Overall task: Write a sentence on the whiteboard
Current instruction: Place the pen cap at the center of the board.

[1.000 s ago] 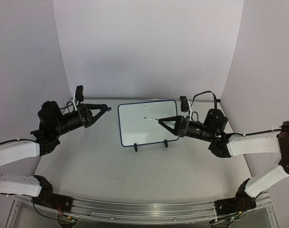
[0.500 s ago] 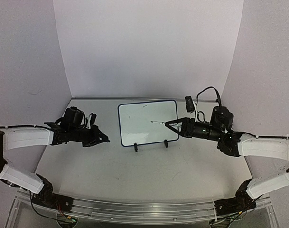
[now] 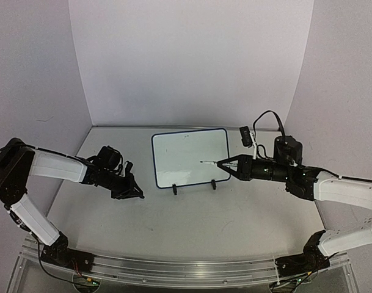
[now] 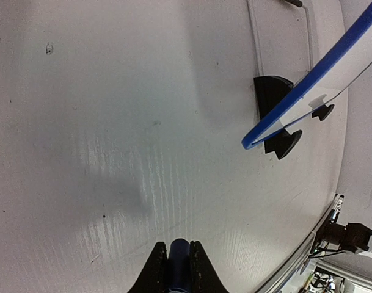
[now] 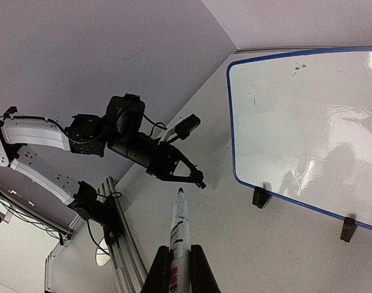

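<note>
White backdrop walls curve around a pale table, which keeps the board easy to read against its surroundings.

The right gripper has its jaws pinched narrow around the barrel of a slim white marker. It grips well back from the nib, so a good length sticks out in front. That reach likely lets the tip meet the writing face while the fingers stay off it. The marker lies roughly level and points leftward across the front of the whiteboard. In the wrist view the nib is aimed past the board's near left corner rather than into it, so it looks apart from the surface.

The whiteboard stands toward the back middle of the table, between the two arms. It is propped on two black clip feet and leans back, with its face turned up to the pen. The face looks blank apart from a few faint specks near the top edge, so no sentence is written yet.

The left gripper is low over the table, off the board's front left corner and apart from it. Its jaws are closed on a small dark-blue cap, probably the marker's own. Holding it aside there keeps that arm clear of the writing stroke. Next the nib has to swing in to the upper left of the face.
</note>
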Controlling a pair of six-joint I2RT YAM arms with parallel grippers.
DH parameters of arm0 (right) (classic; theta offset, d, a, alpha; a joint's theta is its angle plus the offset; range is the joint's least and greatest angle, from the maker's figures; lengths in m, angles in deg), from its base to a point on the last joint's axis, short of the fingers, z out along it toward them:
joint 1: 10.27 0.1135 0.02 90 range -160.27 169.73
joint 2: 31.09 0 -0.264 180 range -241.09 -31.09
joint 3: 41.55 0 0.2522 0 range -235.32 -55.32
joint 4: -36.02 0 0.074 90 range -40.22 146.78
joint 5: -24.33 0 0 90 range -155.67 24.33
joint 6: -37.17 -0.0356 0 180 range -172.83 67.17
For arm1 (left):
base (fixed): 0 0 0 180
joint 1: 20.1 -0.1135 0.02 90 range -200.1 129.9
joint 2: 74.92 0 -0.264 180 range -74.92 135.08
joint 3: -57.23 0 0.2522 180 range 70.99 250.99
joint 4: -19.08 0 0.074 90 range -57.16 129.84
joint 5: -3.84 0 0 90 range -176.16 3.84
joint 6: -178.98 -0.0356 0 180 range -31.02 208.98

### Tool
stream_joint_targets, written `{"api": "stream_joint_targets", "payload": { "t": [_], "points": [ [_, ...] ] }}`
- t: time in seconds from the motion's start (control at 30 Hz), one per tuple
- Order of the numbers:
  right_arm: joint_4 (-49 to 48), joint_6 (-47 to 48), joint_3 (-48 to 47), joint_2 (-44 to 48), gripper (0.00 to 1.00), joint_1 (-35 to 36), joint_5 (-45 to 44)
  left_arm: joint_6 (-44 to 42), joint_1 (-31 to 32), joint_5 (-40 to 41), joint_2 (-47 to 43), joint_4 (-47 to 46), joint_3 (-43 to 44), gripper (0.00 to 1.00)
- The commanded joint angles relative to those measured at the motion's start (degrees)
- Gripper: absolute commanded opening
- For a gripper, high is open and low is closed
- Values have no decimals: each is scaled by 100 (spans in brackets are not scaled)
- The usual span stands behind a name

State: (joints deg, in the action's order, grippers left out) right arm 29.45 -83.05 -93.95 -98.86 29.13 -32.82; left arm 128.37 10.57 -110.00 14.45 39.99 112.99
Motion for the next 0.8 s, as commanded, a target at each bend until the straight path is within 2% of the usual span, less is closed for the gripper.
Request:
{"api": "stream_joint_targets", "payload": {
  "t": [0.0, 0.17, 0.23, 0.6, 0.77],
  "points": [
    [-6, 143, -107, 56, 0, -11, -78, -54, -9, -146, 127, -107, 277, 16],
    [-6, 143, -110, 31, 0, -11, -87, -58, -9, -32, 63, -60, 200, 29],
    [-11, 131, -109, 27, 0, -11, -77, -49, -9, 19, -5, -54, 156, 41],
    [-244, -224, -155, -52, 0, -7, 344, -161, -15, 367, -479, 128, 109, 75],
    [-478, -313, -283, -168, 0, -23, 1123, -501, -175, 190, -826, 475, 388, 82]
  ]
}}
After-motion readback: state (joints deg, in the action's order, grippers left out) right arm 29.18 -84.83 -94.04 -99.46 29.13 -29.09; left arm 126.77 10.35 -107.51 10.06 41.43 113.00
